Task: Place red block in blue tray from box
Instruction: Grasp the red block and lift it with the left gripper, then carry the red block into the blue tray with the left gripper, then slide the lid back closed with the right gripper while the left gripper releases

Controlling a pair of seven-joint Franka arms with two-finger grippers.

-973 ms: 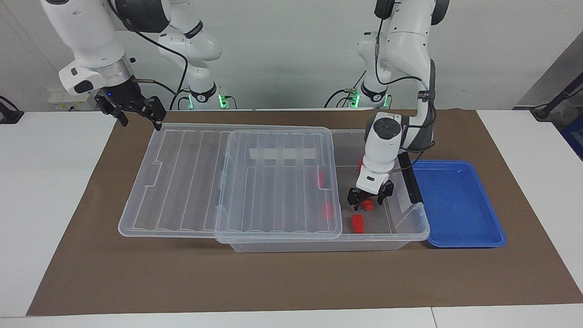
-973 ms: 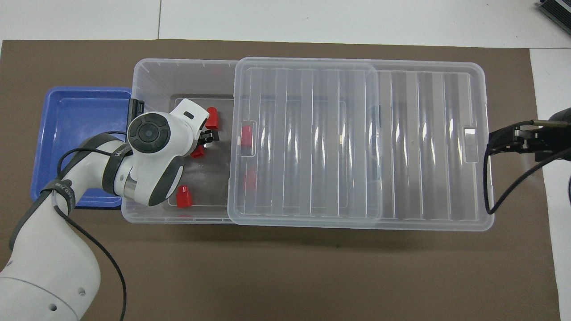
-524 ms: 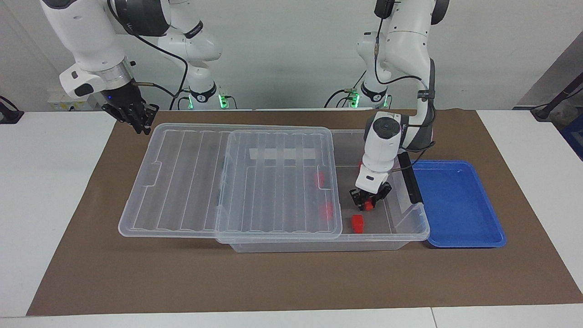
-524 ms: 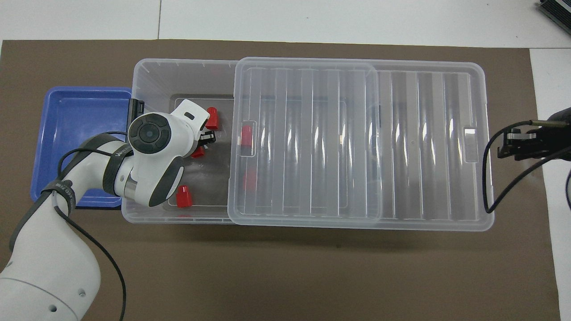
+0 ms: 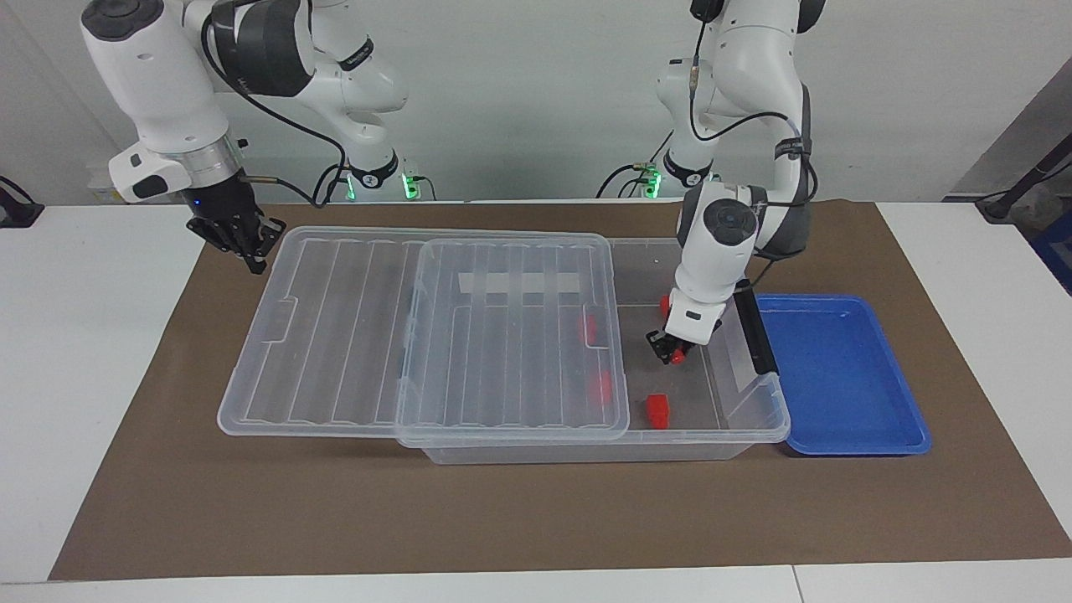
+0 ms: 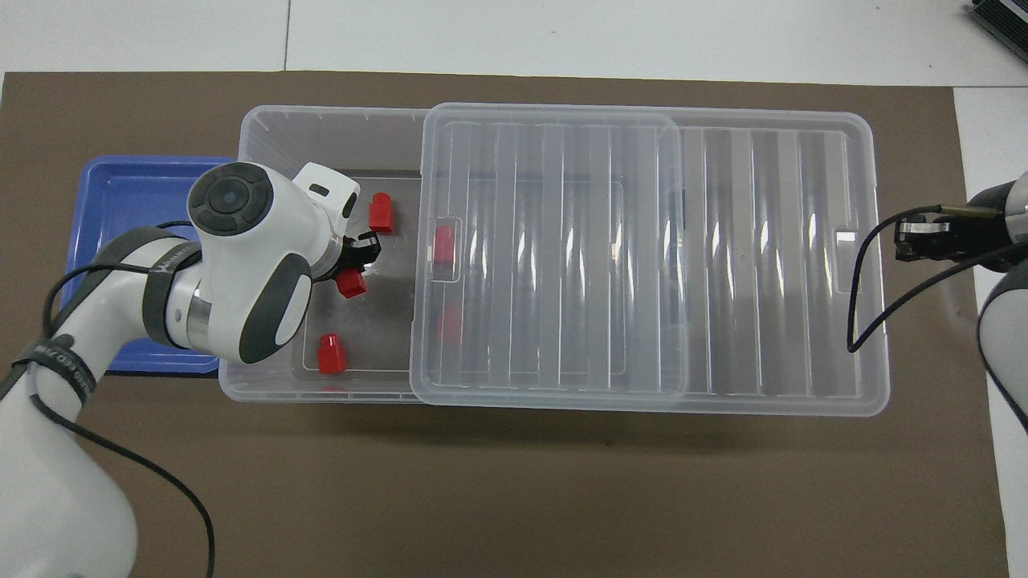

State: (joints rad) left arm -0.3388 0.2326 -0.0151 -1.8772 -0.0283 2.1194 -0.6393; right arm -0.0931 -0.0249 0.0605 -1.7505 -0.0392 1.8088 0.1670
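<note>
My left gripper (image 5: 675, 350) (image 6: 359, 266) is shut on a red block (image 5: 676, 356) (image 6: 351, 282) and holds it a little above the floor of the clear box (image 5: 586, 453) (image 6: 321, 128), in its uncovered end. Two more red blocks (image 5: 658, 410) (image 6: 330, 354) lie loose on the box floor there. Two others (image 5: 590, 328) (image 6: 443, 245) show through the ribbed lid (image 5: 352, 335) (image 6: 723, 257). The blue tray (image 5: 837, 368) (image 6: 136, 201) lies empty beside the box at the left arm's end. My right gripper (image 5: 243, 239) (image 6: 919, 239) hangs by the lid's overhanging end.
The lid is slid toward the right arm's end and overhangs the box there. A black handle (image 5: 754, 335) stands on the box end next to the tray. Everything rests on a brown mat (image 5: 536, 519).
My left gripper closed on the red block and lifted it off the box floor. My right gripper closed and came down a little by the lid's corner.
</note>
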